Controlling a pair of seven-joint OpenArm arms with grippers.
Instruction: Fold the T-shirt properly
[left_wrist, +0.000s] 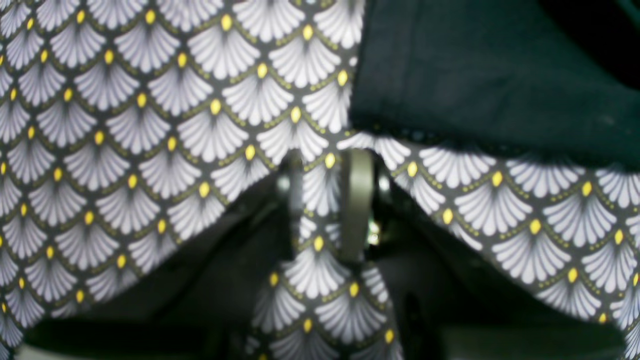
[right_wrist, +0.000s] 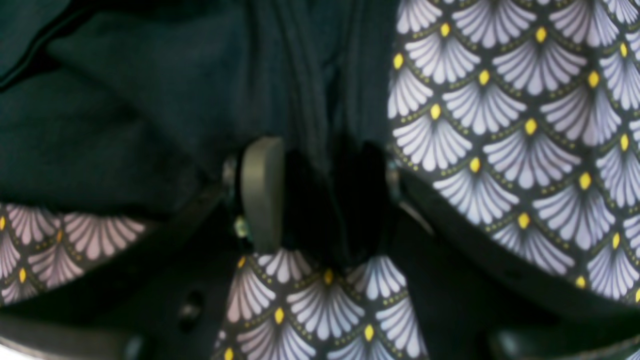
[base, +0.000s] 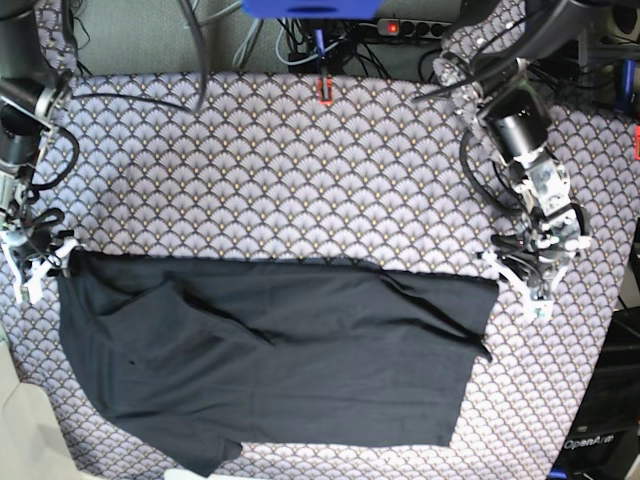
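Note:
The dark T-shirt lies spread flat across the near half of the grey fan-patterned tablecloth. My right gripper sits at the shirt's far-left corner. In the right wrist view a thick bunch of the T-shirt fills the gap of the right gripper, with folds running into it. My left gripper rests just off the shirt's right upper corner. In the left wrist view the left gripper has a narrow gap showing only tablecloth. The T-shirt edge lies just beyond its tips.
Cables and a power strip run along the back edge, with a small red item on the cloth near it. The table's right edge is close to the left arm. A black case stands beyond that edge.

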